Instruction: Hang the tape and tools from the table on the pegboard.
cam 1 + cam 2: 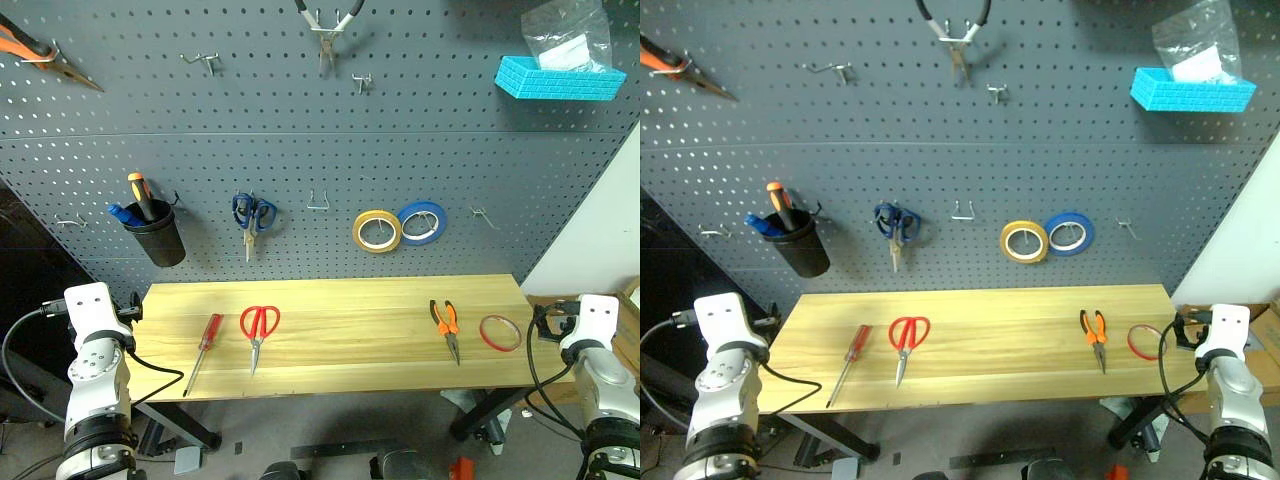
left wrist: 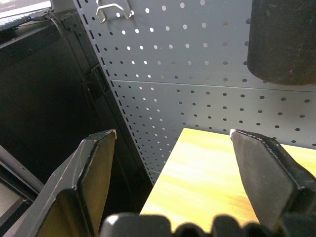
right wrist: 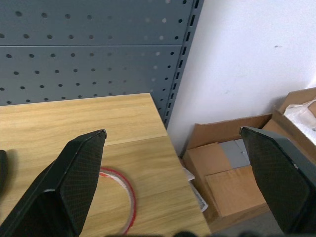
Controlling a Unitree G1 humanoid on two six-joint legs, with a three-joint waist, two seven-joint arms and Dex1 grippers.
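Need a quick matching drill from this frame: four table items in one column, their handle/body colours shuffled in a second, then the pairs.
Items:
1. pliers
2. scissors
3. screwdriver
4. tape

Descriptions:
A. thin red ring, see-through middle
B. orange and black handles
C. slim, clear red handle
D. red handles, steel blades

Pairs: 1-B, 2-D, 3-C, 4-A

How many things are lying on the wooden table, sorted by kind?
Screwdriver: 1
Scissors: 1
Pliers: 1
Red tape ring: 1
Total on the table: 4
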